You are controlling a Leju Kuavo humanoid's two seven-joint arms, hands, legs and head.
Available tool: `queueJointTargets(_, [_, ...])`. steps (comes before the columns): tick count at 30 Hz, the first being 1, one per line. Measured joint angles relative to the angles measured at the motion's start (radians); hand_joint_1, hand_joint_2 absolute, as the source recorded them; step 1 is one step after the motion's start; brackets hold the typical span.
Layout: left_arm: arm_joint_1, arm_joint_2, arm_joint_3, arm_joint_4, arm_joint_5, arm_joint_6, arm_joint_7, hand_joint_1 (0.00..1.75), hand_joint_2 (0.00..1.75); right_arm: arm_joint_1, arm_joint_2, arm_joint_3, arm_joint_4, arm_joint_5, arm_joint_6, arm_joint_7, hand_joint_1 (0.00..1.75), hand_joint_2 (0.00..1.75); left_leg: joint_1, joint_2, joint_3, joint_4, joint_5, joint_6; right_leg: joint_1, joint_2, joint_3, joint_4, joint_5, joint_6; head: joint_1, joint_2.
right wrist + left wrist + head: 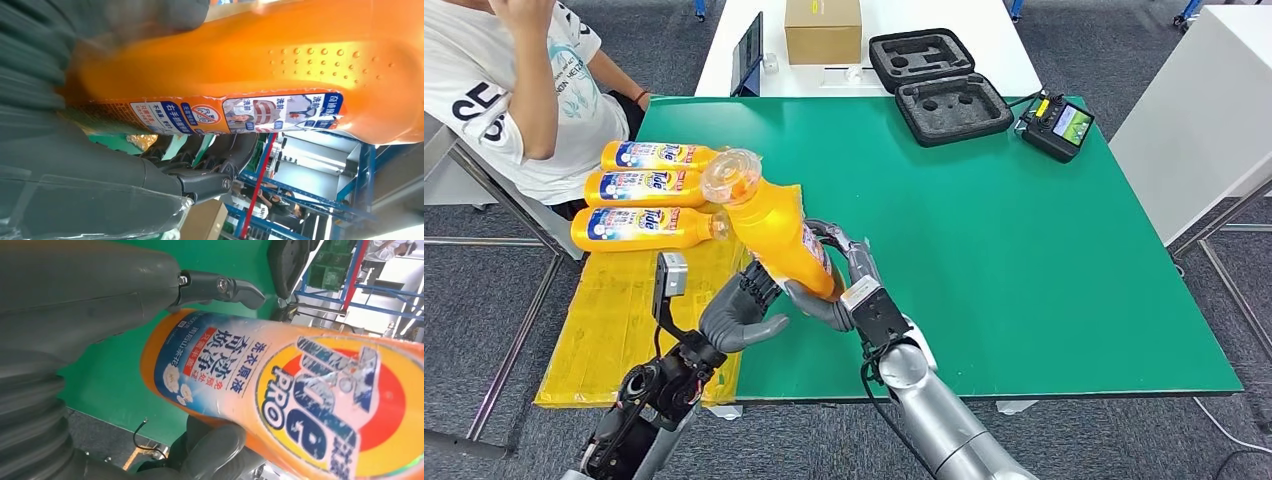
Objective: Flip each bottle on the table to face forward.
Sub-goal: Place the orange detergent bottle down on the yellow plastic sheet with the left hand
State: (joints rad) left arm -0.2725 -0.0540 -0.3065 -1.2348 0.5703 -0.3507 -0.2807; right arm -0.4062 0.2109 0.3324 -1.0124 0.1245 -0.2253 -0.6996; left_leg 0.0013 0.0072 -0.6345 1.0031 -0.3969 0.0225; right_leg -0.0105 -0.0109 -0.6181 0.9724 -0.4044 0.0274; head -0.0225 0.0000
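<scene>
above table (1024,250), robot hand (849,290) grips bottle (774,225)

The green table (1024,250) carries a yellow sheet (624,320) at its nine o'clock edge, overhanging the side. Three orange Tide bottles (646,187) lie on their sides there, labels up. At one o'clock sit an open black foam-lined case (939,85) and a handheld controller (1059,125).

- "Tide" in blue on the labels of three orange bottles (646,190) lying just beyond the left hand (742,312).
- "PRO" below a large blue brand word on the held bottle (320,390), beside Chinese text "洗衣原液".
- Small Chinese print on the held bottle's back label (235,116), too fine to read.
- "SE" on a person's white shirt (479,105).
</scene>
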Motion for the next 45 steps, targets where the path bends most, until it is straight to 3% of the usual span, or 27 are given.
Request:
queueJointTargets(15, [-0.011, 0.015, -0.02, -0.061, 0.01, 0.177, -0.115, 0.0, 1.75, -0.053, 0.064, 0.056, 0.229, 0.076, 0.008, -0.001, 1.75, 1.75, 0.0, 0.0, 0.0, 0.0, 0.0, 0.0, 0.0, 0.0, 0.0, 0.0, 0.0, 0.0, 0.0, 0.0])
queueJointTargets(28, [-0.014, 0.019, 0.001, -0.106, -0.051, 0.261, -0.177, 0.0, 1.75, -0.066, 0.082, 0.056, 0.297, 0.101, 0.012, -0.001, 1.75, 1.75, 0.0, 0.0, 0.0, 0.0, 0.0, 0.0, 0.0, 0.0, 0.0, 0.0, 0.0, 0.0, 0.0, 0.0])
queueJointTargets(29, [-0.014, 0.019, 0.002, -0.11, -0.047, 0.256, -0.173, 0.04, 1.75, -0.066, 0.082, 0.055, 0.299, 0.103, 0.011, -0.001, 1.75, 1.75, 0.0, 0.0, 0.0, 0.0, 0.0, 0.0, 0.0, 0.0, 0.0, 0.0, 0.0, 0.0, 0.0, 0.0])
queueJointTargets(33, [-0.014, 0.019, 0.003, -0.117, -0.066, 0.237, -0.164, 1.75, 1.75, -0.066, 0.082, 0.051, 0.301, 0.107, 0.012, -0.001, 1.75, 1.75, 0.0, 0.0, 0.0, 0.0, 0.0, 0.0, 0.0, 0.0, 0.0, 0.0, 0.0, 0.0, 0.0, 0.0])
queueJointTargets(45, [-0.042, 0.02, -0.019, -0.108, -0.1, 0.219, -0.143, 1.75, 1.75, -0.066, 0.083, 0.038, 0.302, 0.109, -0.005, -0.002, 1.75, 1.75, 0.0, 0.0, 0.0, 0.0, 0.0, 0.0, 0.0, 0.0, 0.0, 0.0, 0.0, 0.0, 0.0, 0.0])
